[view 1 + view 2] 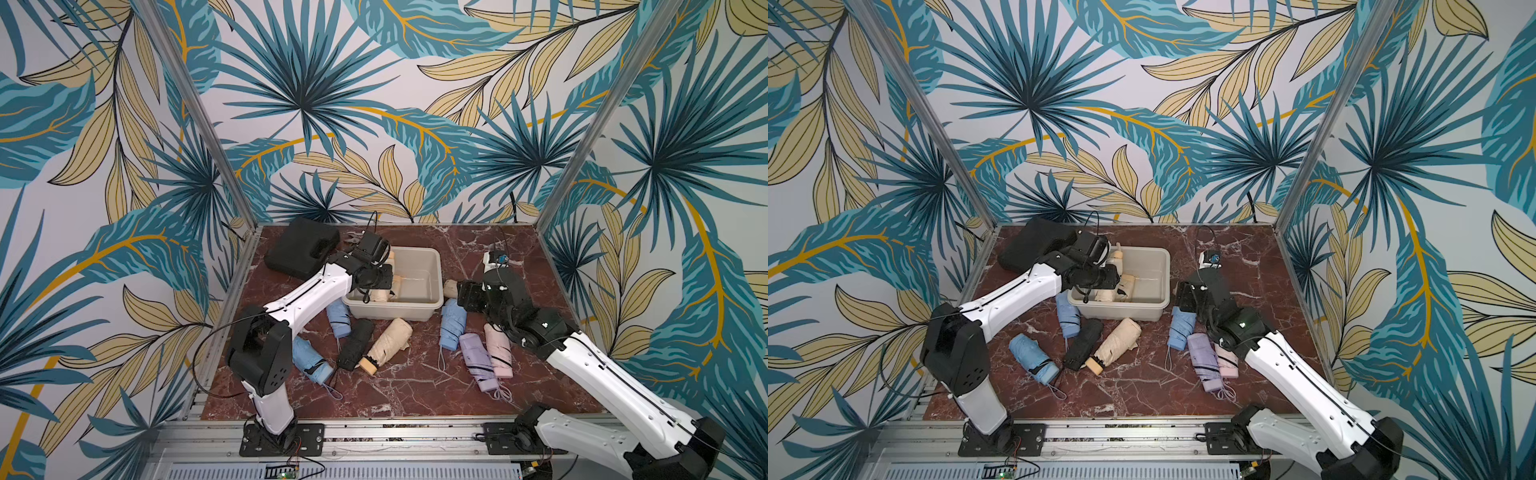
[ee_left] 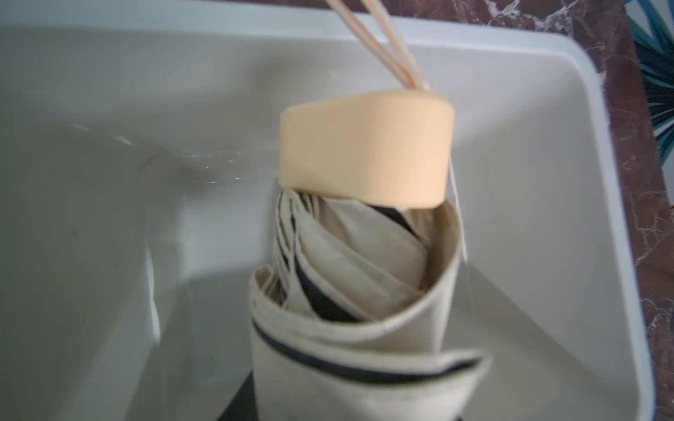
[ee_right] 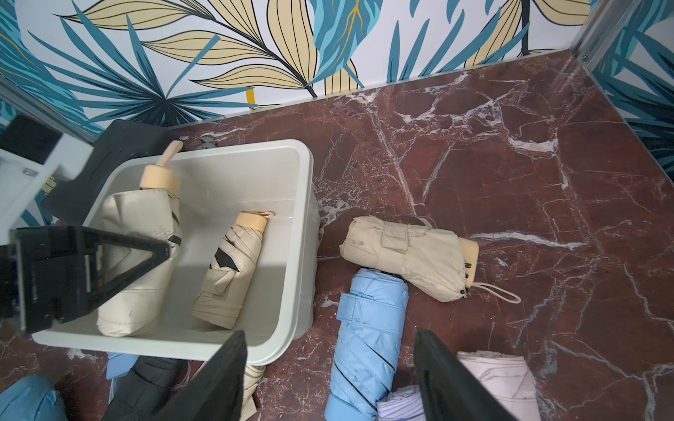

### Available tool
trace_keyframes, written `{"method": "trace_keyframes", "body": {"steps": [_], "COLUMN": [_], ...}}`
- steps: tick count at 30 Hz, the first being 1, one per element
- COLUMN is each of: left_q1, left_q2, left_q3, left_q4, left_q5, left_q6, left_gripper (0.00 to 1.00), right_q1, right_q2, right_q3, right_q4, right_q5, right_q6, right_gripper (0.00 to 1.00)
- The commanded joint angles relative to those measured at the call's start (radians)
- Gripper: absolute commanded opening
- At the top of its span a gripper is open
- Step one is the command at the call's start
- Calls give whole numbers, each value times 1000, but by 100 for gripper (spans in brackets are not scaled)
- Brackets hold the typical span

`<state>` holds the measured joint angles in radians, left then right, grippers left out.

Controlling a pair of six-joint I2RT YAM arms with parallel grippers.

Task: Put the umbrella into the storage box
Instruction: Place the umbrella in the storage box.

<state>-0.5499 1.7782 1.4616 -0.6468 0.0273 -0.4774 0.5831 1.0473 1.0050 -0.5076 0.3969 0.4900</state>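
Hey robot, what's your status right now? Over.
Left gripper shut on cream umbrella, inside storage box. Right gripper open, empty. Second umbrella lies in box alongside, nothing blocking.

Blurred cream umbrella (image 2: 357, 291), lower end cut off — left jaws mostly hidden, black case (image 1: 299, 249) partly covered

A robot lab booth is shown: a left arm (image 1: 309, 295) and a right arm (image 1: 602, 374) are bolted to metal rails (image 1: 399, 432) by a marble-look bench (image 1: 415, 386), closed in by leaf-print walls (image 1: 332, 104) and metal posts (image 1: 197, 112).
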Motion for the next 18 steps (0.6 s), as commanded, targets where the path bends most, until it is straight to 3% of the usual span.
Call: {"method": "trace_keyframes", "body": {"steps": [1, 9, 15, 18], "left_q1": [-4, -4, -2, -2], "left_q2": [22, 151, 179, 175], "left_q3": [23, 58, 39, 39], "left_q4": [71, 106, 102, 102], "left_q5": [-53, -48, -116, -128], "left_q6": [1, -42, -47, -47], "left_gripper": [0, 6, 31, 55], "right_q1": [-2, -2, -2, -2], "right_q2": [9, 26, 56, 81], "right_q3": [-19, -4, 16, 30], "right_q4": [-29, -71, -69, -69], "right_q5": [7, -13, -10, -21], "right_q6": [-27, -103, -107, -117], "right_gripper": [74, 74, 74, 74]}}
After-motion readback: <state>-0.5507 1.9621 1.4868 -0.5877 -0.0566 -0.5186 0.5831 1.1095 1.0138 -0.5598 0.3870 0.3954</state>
